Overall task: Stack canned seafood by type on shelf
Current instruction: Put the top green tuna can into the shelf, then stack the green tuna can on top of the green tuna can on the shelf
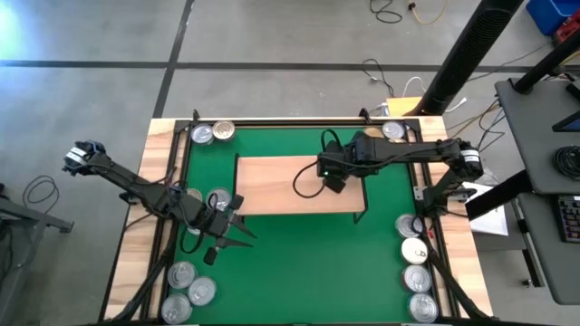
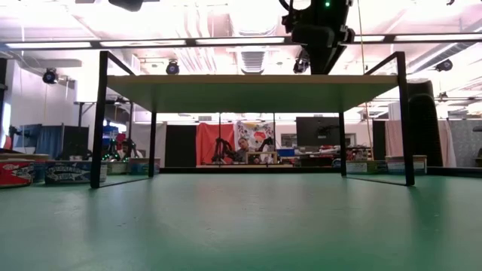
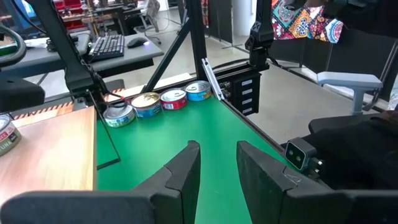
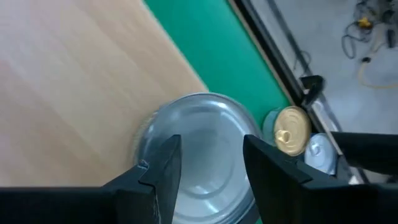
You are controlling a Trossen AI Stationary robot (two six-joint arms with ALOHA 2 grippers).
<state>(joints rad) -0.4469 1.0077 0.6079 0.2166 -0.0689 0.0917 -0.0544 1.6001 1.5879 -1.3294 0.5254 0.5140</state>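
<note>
My right gripper [image 4: 208,171] sits over the shelf [image 1: 272,181], fingers apart above a silver tin [image 4: 199,143] resting on the board near its back edge. Left gripper [image 3: 217,168] hangs off the shelf's left end, fingers parted, empty. Board otherwise bare.

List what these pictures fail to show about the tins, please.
- High view: the right gripper covers the silver tin on the shelf.
- Low view: the shelf board hides its own top.
- Left wrist view: the same tin is cut off by the edge.
</note>
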